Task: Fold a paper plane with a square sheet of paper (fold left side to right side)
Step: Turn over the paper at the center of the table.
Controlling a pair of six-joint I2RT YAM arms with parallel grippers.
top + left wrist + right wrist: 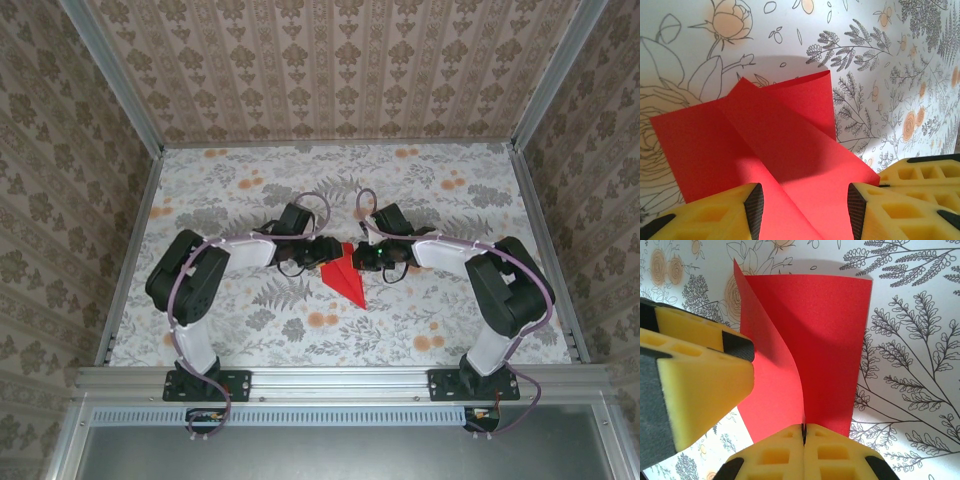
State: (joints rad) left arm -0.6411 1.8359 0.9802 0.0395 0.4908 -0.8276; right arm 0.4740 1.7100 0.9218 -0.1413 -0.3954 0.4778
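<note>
The red sheet of paper [346, 281] lies mid-table, folded into a pointed shape with its tip toward the near edge. My left gripper [324, 250] stands open over its left part. In the left wrist view the paper [780, 135] spreads under the left gripper [805, 206], between the yellow fingers [720, 215]. My right gripper [364, 256] is shut on the paper. In the right wrist view the right gripper [804, 429] pinches the edge of a flap [785, 370] that curves up off the flat layer [835, 335].
The two grippers meet almost tip to tip over the paper; the left gripper's yellow finger [700, 385] looms close in the right wrist view. The flowered tablecloth [250, 190] is bounded by metal rails [340, 375] and patterned walls.
</note>
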